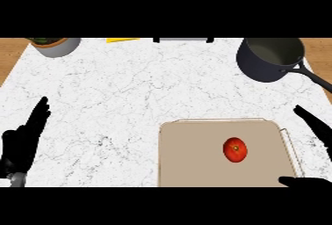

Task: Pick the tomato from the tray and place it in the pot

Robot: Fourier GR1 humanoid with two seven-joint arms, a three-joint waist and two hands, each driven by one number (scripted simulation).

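There was one tomato (235, 149), one tan tray (194, 154) and one dark pot (269, 57) with a single long handle. One grey planter (57, 47) stood at the far corner (its contents were too cropped to count). One yellow item (122, 39) and one grey item (184, 40) showed at the far edge. Two hands appeared, the left hand (18, 145) and the right hand (315, 125). There was one white table (117, 96).

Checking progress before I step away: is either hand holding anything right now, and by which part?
Nothing is held. Both the left hand and right hand are open; the tomato lies untouched on the tray.
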